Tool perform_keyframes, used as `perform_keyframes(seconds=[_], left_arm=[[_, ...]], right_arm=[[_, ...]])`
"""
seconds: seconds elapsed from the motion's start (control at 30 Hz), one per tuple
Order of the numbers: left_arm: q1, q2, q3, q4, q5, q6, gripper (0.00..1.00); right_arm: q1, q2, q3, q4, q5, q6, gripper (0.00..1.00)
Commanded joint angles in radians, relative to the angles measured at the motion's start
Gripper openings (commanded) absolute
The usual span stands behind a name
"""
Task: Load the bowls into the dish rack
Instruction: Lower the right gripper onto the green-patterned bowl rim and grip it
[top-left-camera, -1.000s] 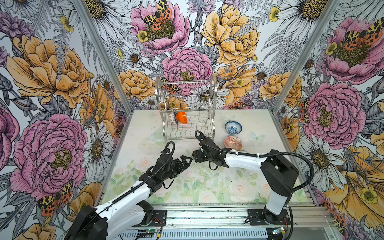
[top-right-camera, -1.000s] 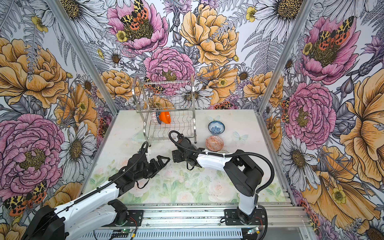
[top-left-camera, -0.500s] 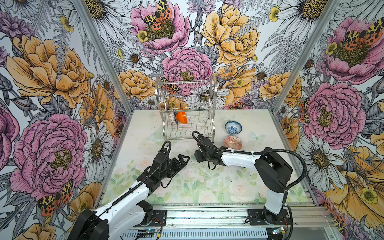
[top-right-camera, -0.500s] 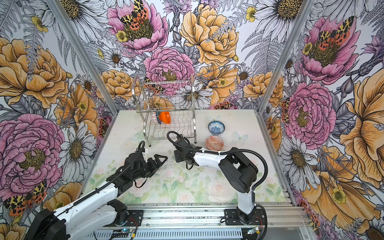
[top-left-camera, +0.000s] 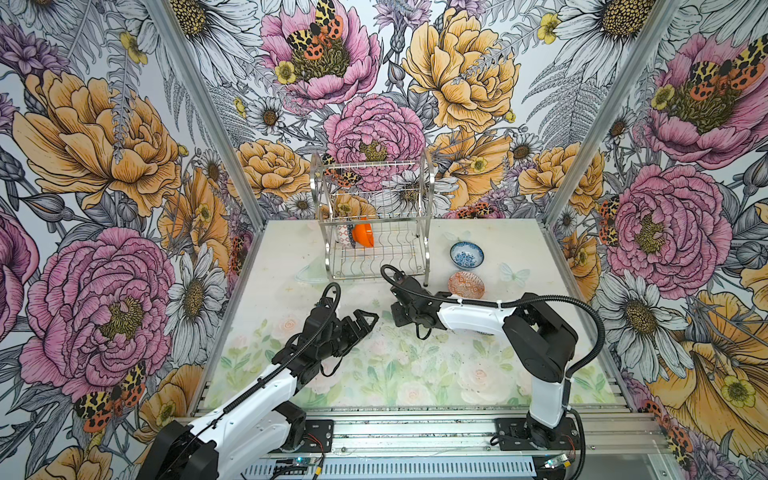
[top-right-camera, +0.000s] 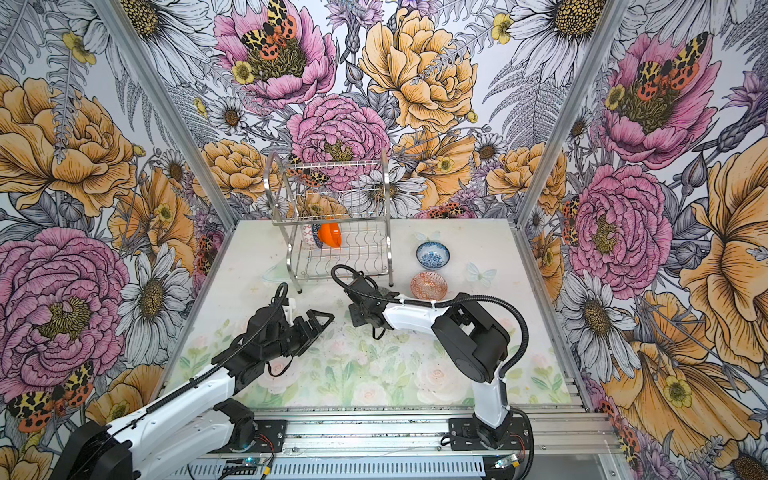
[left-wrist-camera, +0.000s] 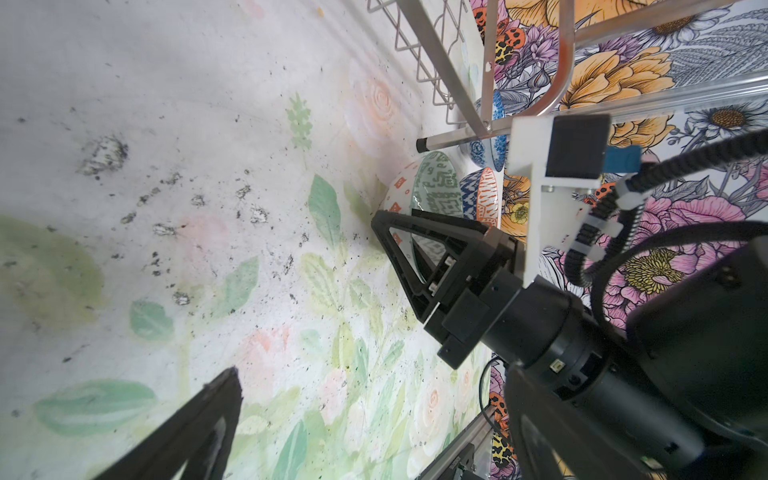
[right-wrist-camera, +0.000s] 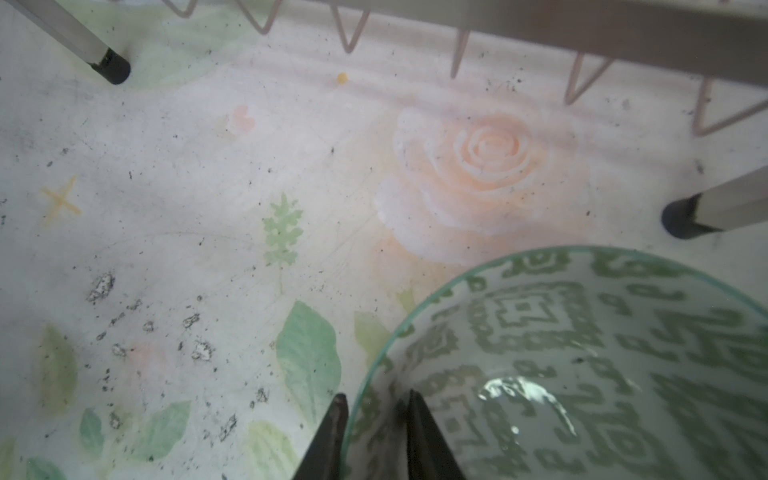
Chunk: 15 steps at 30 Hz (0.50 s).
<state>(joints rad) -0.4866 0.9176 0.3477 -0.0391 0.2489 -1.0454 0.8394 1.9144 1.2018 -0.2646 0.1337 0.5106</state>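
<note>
R gripper (right-wrist-camera: 376, 401) straddles rim of grey-green bowl (right-wrist-camera: 582, 353) on table (top-left-camera: 415, 374) just near of dish rack (top-left-camera: 386, 259), fingers nrly together, can't tell if clamped; L gripper (top-left-camera: 359, 322) spread wide, hovering left.

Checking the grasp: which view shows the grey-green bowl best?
Right wrist view: the grey-green bowl looms close, fingers straddling its rim. Left wrist shows it partly, behind the right gripper; top views hardly show it.

I log dish rack (top-left-camera: 374, 254), shiny silver wire metal, orange bowl (top-left-camera: 364, 237), glossy smooth glaze, green-patterned bowl (right-wrist-camera: 582, 353), glazed and smooth with a glare spot, table cover (left-wrist-camera: 166, 124), matt, scuffed, black-speckled.
</note>
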Motion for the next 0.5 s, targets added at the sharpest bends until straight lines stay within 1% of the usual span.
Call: perform_keyframes(seconds=[0.0, 0.07, 0.23, 0.4, 0.47], left_arm=[[0.011, -0.001, -0.002, 0.015, 0.016, 0.008, 0.99], [0.012, 0.002, -0.002, 0.017, 0.016, 0.007, 0.99], [0.013, 0.002, -0.001, 0.016, 0.018, 0.006, 0.99], [0.013, 0.001, 0.004, 0.010, 0.017, 0.005, 0.99], [0.013, -0.002, 0.005, 0.006, 0.015, 0.006, 0.99]], right_arm=[[0.009, 0.012, 0.034, -0.023, 0.011, -0.006, 0.20], [0.009, 0.005, 0.036, -0.027, 0.010, -0.007, 0.16], [0.009, -0.009, 0.045, -0.039, 0.006, -0.010, 0.11], [0.011, -0.022, 0.045, -0.041, -0.013, -0.011, 0.01], [0.009, -0.033, 0.046, -0.039, -0.029, -0.009, 0.00]])
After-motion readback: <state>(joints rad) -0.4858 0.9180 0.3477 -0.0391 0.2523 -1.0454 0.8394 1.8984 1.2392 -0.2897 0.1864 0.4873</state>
